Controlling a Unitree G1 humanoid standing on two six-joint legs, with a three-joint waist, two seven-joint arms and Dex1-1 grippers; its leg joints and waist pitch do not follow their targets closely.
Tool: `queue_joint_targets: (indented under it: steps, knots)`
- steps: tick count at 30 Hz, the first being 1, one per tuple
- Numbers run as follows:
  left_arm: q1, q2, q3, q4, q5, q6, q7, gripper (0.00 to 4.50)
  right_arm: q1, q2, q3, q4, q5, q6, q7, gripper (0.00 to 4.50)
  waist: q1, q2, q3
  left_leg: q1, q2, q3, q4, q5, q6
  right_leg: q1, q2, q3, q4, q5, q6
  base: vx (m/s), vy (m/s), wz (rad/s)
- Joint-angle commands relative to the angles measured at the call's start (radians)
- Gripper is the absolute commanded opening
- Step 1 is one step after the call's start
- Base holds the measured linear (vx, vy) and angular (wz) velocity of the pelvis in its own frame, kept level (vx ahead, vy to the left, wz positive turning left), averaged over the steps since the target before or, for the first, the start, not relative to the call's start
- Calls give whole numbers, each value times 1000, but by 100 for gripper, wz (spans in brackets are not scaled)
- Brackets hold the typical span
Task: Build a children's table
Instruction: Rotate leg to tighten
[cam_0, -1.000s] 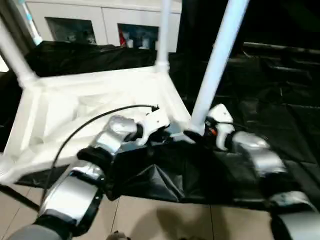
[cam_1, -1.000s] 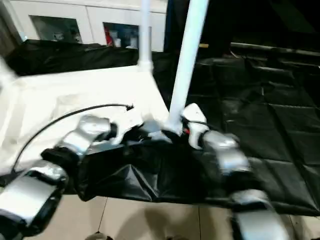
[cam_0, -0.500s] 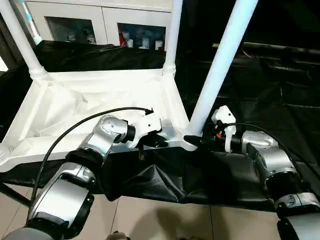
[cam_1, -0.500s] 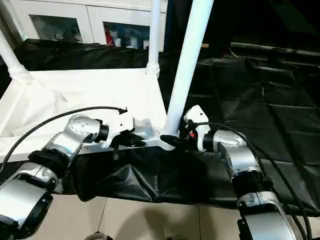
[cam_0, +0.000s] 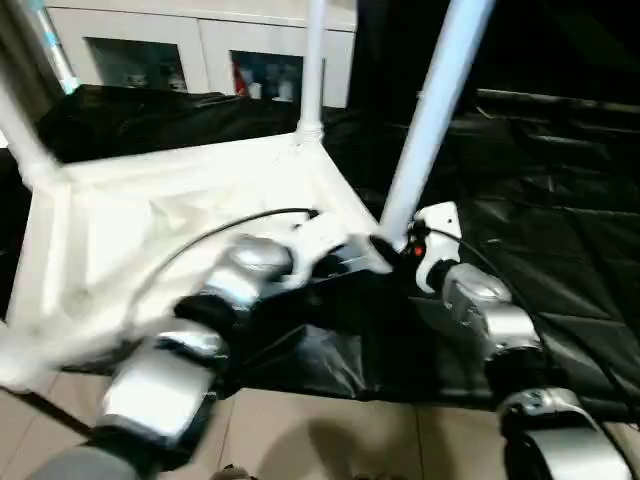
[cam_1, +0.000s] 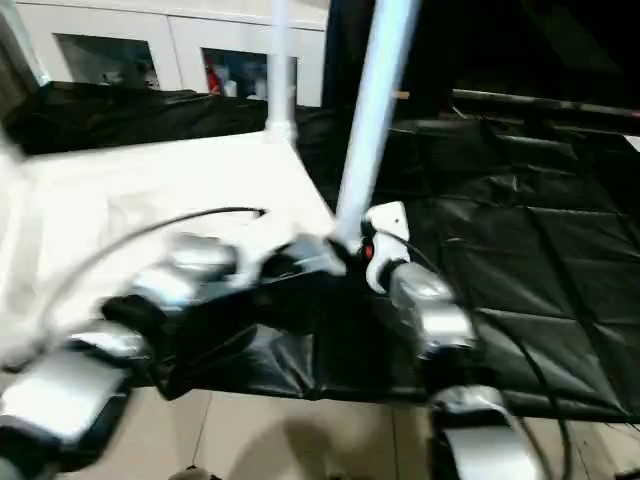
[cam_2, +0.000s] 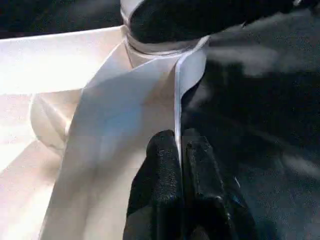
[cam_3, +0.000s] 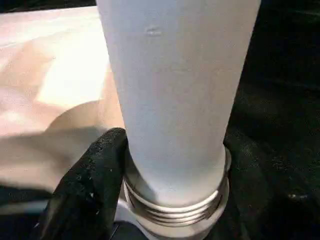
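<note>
1. The left gripper (cam_2: 179, 165), nearest the robot, has its jaws pressed together on the thin rim of the upside-down white plastic rectangular tabletop (cam_0: 180, 200), which rests on black sheeting (cam_0: 560, 230). The hold is only on a narrow edge, so I judge it may slide off if the tabletop shifts.

2. Just beyond, the right gripper (cam_3: 165, 200) has its jaws apart around the base of the near-corner white tapered tube leg (cam_0: 430, 110), one black finger (cam_3: 90, 175) against its threaded silver collar (cam_3: 175, 210). Whether the far jaw presses cannot be told. With a loose hold, turning the leg could slip and leave it half seated.

3. That collar still shows its threads above the corner socket, so the leg seems not fully driven home. Pushing sideways while twisting could cross the thread or tip the leg.

4. Farther off, two more white legs (cam_0: 312, 65) stand upright in their sockets. A hard twist at the near corner could drag the whole tabletop across the sheeting and swing them.

5. Farthest, a white glass-door cabinet (cam_0: 200, 50) stands behind; the leg tops may strike it if the tabletop slides far.
</note>
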Motion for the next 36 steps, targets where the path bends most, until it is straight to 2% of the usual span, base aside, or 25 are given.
queue_joint_targets:
  steps: [1, 3, 5, 6, 9, 10, 11, 15, 19, 22, 24, 29, 32, 33, 34, 36]
  knots:
    - [-14, -63, 8, 4, -9, 2, 59, 0, 10, 54, 26, 91, -16, 55, -72, 272, -4, -1, -52, 1, 12, 1, -63, -241, 27, 41, -55, 41, -99, -339, -151, 0, 0, 0]
    - [-14, -76, -8, 7, 2, -14, 50, 0, -13, 69, 49, 109, -55, 22, -101, 272, -5, 3, -53, -2, 12, 0, -63, -238, 26, 43, -54, 40, -96, -310, -157, 0, 0, 0]
    - [-17, -79, -8, 12, 2, -18, 48, 0, -20, 73, 53, 115, -68, 6, -103, 272, -6, 1, -54, -2, 10, 2, -62, -234, 35, 46, -54, 41, -95, -287, -161, 0, 0, 0]
    - [-16, -73, -13, 12, 6, -29, 36, 0, -21, 73, 49, 111, -62, -5, -88, 328, -5, 0, -54, -4, 10, 2, -61, -231, 39, 48, -54, 41, -94, -282, -161, 0, 0, 0]
    - [-12, -44, -21, 10, 11, -55, -1, 0, -17, 54, 73, 84, -57, -34, 17, 344, -6, 1, -54, -6, 11, 2, -61, -232, 52, 51, -54, 40, -94, -276, -166, 0, 0, 0]
    - [-12, -38, -21, 9, 12, -62, -11, 0, -17, 47, 83, 81, -62, -38, 34, 344, -6, -8, -55, -8, 11, 2, -61, -226, 55, 52, -55, 39, -93, -274, -165, 0, 0, 0]
    - [-8, -22, -23, 3, 13, -72, -34, 0, -12, 24, 100, 68, -70, -53, 73, 359, -4, -2, -55, -6, 12, 1, -61, -220, 59, 52, -57, 39, -93, -271, -168, 0, 0, 0]
    - [8, 29, -32, -16, 6, -111, -132, 0, 1, -50, 109, 36, -66, -76, 207, 359, -4, -5, -55, -11, 12, 2, -59, -202, 78, 56, -58, 39, -91, -259, -171, 0, 0, 0]
    - [38, 82, -36, -47, -18, -146, -268, 0, 22, -133, 107, -24, -27, -63, 376, 359, -5, -1, -59, -12, 15, 3, -53, -156, 103, 60, -56, 39, -77, -138, -220, 0, 0, 0]
    - [59, 125, -37, -62, -30, -170, -351, 0, 49, -213, 140, -84, -17, -74, 529, 359, -1, -1, -58, -9, 19, 5, -51, -158, 118, 59, -55, 38, -75, -106, -241, 0, 0, 0]
    - [67, 146, -36, -70, -38, -182, -391, 0, 57, -249, 155, -104, -10, -76, 597, 359, 2, -3, -58, -12, 19, 6, -50, -152, 122, 62, -54, 38, -71, -93, -245, 0, 0, 0]
    - [79, 169, -31, -89, -49, -192, -443, 0, 56, -264, 150, -122, 17, -58, 683, 359, 9, -5, -56, -9, 21, 8, -51, -175, 106, 58, -57, 37, -75, -162, -235, 0, 0, 0]
    - [83, 173, -31, -94, -51, -193, -449, 0, 56, -264, 156, -124, 14, -54, 693, 324, 12, -2, -57, -8, 23, 7, -52, -162, 98, 56, -57, 38, -72, -149, -236, 0, 0, 0]
    - [84, 175, -31, -97, -52, -192, -451, 0, 58, -261, 157, -128, 16, -49, 695, 322, 12, -7, -58, -8, 23, 7, -51, -155, 98, 57, -56, 38, -70, -130, -239, 0, 0, 0]
    - [86, 176, -31, -99, -53, -192, -452, 0, 60, -259, 159, -132, 19, -45, 697, 322, 13, -5, -59, -8, 23, 7, -51, -152, 98, 57, -57, 38, -68, -123, -242, 0, 0, 0]
    - [91, 180, -28, -107, -57, -194, -462, 0, 73, -258, 168, -151, 29, -33, 718, 288, 13, -5, -58, -10, 22, 7, -51, -143, 101, 58, -57, 38, -68, -111, -241, 0, 0, 0]
